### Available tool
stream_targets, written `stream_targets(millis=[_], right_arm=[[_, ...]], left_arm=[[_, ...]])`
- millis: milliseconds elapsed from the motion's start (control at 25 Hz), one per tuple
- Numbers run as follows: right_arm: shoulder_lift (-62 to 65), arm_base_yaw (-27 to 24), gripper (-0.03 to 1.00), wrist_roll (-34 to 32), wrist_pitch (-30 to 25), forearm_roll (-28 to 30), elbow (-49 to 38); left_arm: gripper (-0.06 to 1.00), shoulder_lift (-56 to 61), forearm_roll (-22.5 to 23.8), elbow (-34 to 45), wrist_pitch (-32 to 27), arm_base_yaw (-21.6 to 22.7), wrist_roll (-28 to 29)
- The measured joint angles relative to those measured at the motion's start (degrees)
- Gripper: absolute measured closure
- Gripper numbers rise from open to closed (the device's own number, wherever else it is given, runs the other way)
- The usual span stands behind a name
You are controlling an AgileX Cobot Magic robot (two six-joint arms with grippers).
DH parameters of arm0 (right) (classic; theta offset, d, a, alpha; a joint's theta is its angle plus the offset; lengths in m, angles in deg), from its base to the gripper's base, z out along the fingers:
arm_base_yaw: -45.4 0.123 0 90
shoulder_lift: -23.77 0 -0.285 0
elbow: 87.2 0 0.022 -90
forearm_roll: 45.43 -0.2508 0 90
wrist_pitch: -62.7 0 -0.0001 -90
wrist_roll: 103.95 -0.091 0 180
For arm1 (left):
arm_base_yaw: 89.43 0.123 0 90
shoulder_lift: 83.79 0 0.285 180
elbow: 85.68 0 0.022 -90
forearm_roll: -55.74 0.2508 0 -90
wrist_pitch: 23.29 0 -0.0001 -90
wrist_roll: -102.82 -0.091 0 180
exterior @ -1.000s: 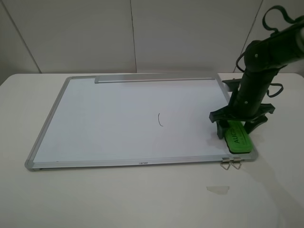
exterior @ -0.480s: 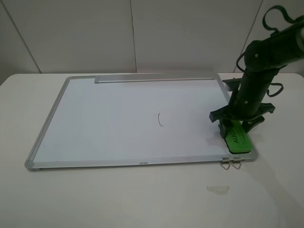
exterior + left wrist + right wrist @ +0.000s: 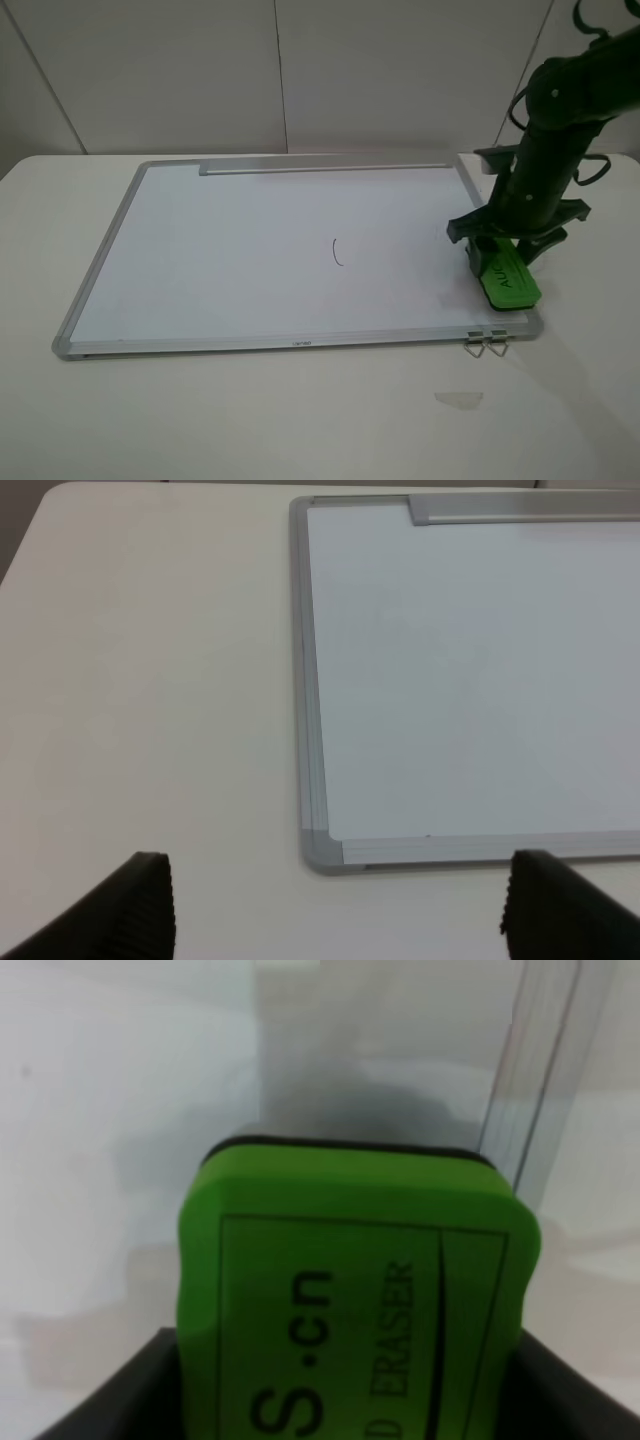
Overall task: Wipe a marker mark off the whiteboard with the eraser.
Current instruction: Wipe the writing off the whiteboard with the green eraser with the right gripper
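The whiteboard (image 3: 230, 250) lies flat on the table, and its near left corner (image 3: 322, 848) shows in the left wrist view. The marker mark (image 3: 337, 252) is a small dark curve near the board's middle. My right gripper (image 3: 506, 256) stands over the board's near right corner, shut on the green eraser (image 3: 510, 280), which hangs tilted from it. In the right wrist view the eraser (image 3: 355, 1290) fills the space between the fingers (image 3: 130, 1385), with the board's frame (image 3: 540, 1070) behind it. My left gripper (image 3: 340, 920) is open, off the board's left corner, with nothing between its fingers.
Two metal clips (image 3: 487, 345) stick out from the board's near right edge. A scrap of clear tape (image 3: 458, 399) lies on the table in front of them. The grey tray strip (image 3: 325, 168) runs along the far edge.
My right gripper has shifted slightly right and up with the eraser, which now sits tilted rather than flat on the board's corner. The left arm has not visibly moved.
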Motion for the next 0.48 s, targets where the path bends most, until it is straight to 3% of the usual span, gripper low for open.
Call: stream_targets(millis=[280, 480], right_arm=[[3.48, 2.90, 0.37, 0.05, -9.36, -0.95, 7.07], [3.48, 9.48, 0.37, 0.23, -9.66, -1.08, 11.24]], left_arm=[[0.26, 0.00, 0.00, 0.00, 0.00, 0.00, 0.00], [0.26, 0.00, 0.00, 0.00, 0.00, 0.00, 0.00]])
